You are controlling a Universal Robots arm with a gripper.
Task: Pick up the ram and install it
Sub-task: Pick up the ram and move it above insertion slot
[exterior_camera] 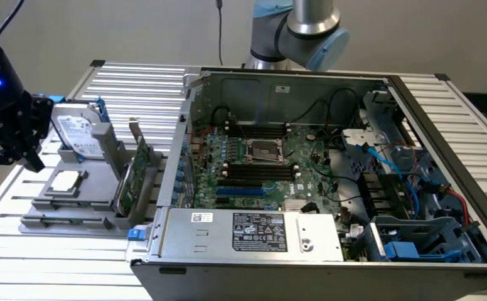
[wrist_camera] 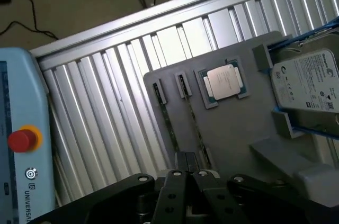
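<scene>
Exterior view. Shows the black two-fingered gripper (exterior_camera: 32, 164) drawn together on nothing, hanging over the outer edge of the grey plastic parts fixture (exterior_camera: 76, 202) on the ribbed aluminium table (exterior_camera: 143, 88). Shows, past the gripper towards the exterior view's right, the silver hard drive (exterior_camera: 80, 135) with blue rails and the wide green expansion card (exterior_camera: 133, 175), both stood on edge in the fixture, probably to leave a top edge free for pinching from above. Shows the square metal-capped processor (exterior_camera: 66, 182) lying flat near the gripper. Sets the open grey computer case (exterior_camera: 310, 282) well apart from the gripper, on its side with the lid off, probably to expose the long black memory slots (exterior_camera: 260, 170) to a straight downward push.

Wrist view. Looks down past the gripper (wrist_camera: 186, 163), tips together and empty. Picks out the ram (wrist_camera: 193, 118), a long thin circuit-board stick seen edge-on, standing in a narrow groove of the fixture (wrist_camera: 238, 144) just ahead of the gripper, with the near end reaching towards the tips. Picks out a second stick (wrist_camera: 167, 118) of the same kind in the neighbouring groove, just to one side. Judges the ram not yet gripped: closed gripper above, not around. Cannot tell the height between them.
</scene>
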